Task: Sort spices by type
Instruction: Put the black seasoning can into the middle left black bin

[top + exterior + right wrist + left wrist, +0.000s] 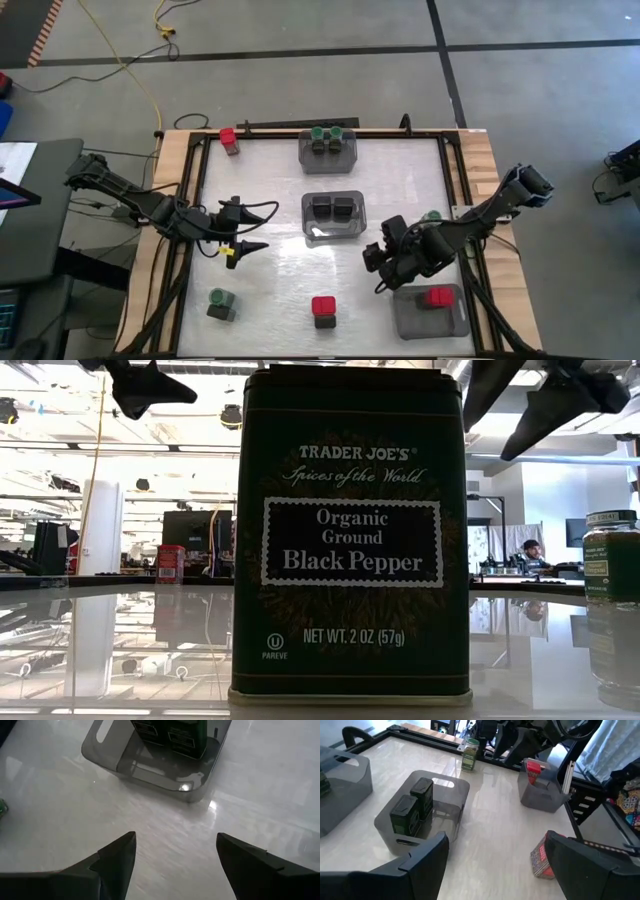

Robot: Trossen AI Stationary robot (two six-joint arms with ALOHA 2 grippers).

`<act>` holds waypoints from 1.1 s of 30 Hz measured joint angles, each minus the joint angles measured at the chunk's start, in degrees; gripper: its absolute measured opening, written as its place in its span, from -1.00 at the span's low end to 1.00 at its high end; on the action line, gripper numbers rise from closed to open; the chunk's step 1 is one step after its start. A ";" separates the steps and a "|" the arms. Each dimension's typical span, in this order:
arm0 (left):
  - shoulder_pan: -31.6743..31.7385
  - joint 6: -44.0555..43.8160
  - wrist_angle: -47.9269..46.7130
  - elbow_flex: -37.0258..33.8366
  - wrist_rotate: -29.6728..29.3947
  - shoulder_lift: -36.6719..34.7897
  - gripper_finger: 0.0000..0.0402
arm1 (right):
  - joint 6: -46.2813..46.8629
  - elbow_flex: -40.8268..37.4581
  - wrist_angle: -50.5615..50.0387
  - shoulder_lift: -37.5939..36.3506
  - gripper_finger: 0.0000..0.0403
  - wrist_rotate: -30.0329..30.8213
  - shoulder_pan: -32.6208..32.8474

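Observation:
Two black tins point(333, 209) stand in the middle grey bin point(352, 232), two green-capped jars point(328, 135) in the far bin point(328, 160), and one red tin point(438, 297) in the near right bin point(415, 322). Loose spices stand upright on the table: a red tin point(230, 140) at the far left, a green-capped jar point(221, 303) at the near left, a red tin point(323, 311) near the front middle, and a green-capped jar point(432, 217) at the right. My left gripper point(246, 248) hovers open left of the middle bin. My right gripper point(380, 265) hovers open to the bin's near right, fingers point(117, 860) over bare table.
A black pepper tin point(350, 540) fills the middle of the low view, with a green-capped jar point(612, 555) to its right. The left wrist view shows the middle bin point(447, 795), the right bin point(540, 795) and a red tin point(541, 861). Black rails point(195, 200) frame the table.

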 joint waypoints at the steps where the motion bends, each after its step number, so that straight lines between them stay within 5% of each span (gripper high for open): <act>1: 0.00 -0.19 0.00 0.00 0.00 0.00 0.57 | 0.02 0.00 0.01 0.00 0.51 0.00 0.00; 20: -1.92 1.20 -4.61 6.97 3.37 11.91 0.57 | -3.17 0.00 0.03 0.00 0.51 -0.46 1.69; 24: -2.94 1.41 -6.45 9.23 8.16 15.54 0.57 | -4.37 0.00 -0.01 0.00 0.51 -0.50 2.57; 33: -11.52 1.03 -26.20 23.60 11.21 28.32 0.57 | -9.79 0.00 -0.03 0.00 0.51 -0.60 3.74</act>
